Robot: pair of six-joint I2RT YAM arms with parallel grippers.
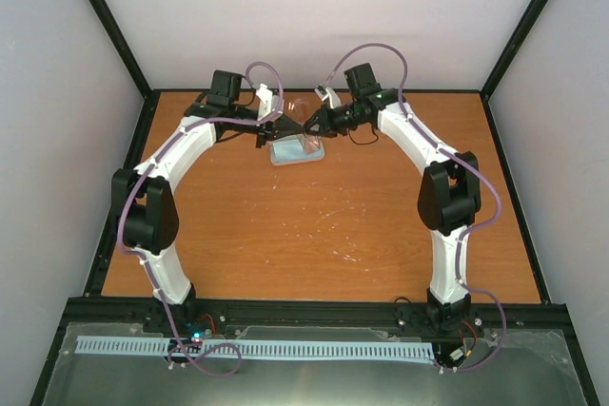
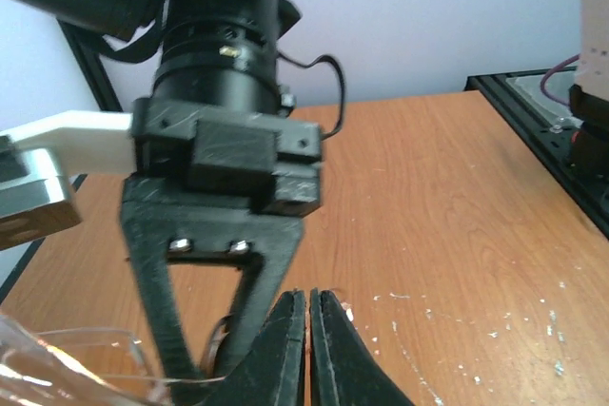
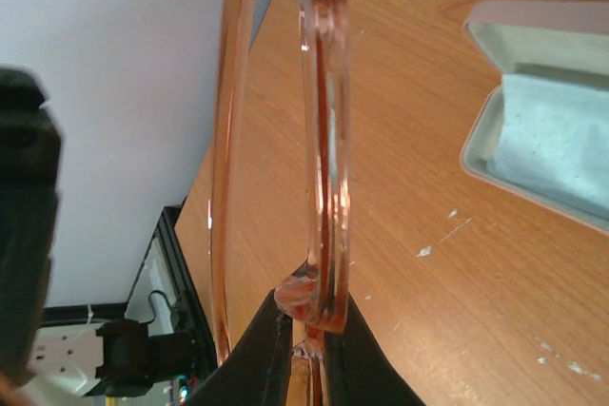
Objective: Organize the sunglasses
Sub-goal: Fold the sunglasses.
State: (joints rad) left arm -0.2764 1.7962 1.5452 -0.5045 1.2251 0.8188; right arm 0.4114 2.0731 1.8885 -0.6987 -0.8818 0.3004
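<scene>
Right gripper [image 3: 306,320] pinches the sunglasses [image 3: 328,140] by the frame, up off the table. Left gripper [image 2: 308,311] is pressed together, nothing clearly held. The case [image 3: 479,140] lies open, and the glasses aren't in yet.

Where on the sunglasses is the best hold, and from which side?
Pinch the sunglasses by the rim at one end, fingers across its thin edge, coming in along the frame, as the right gripper does. The rim is narrow there, and that probably leaves the lenses untouched.
</scene>
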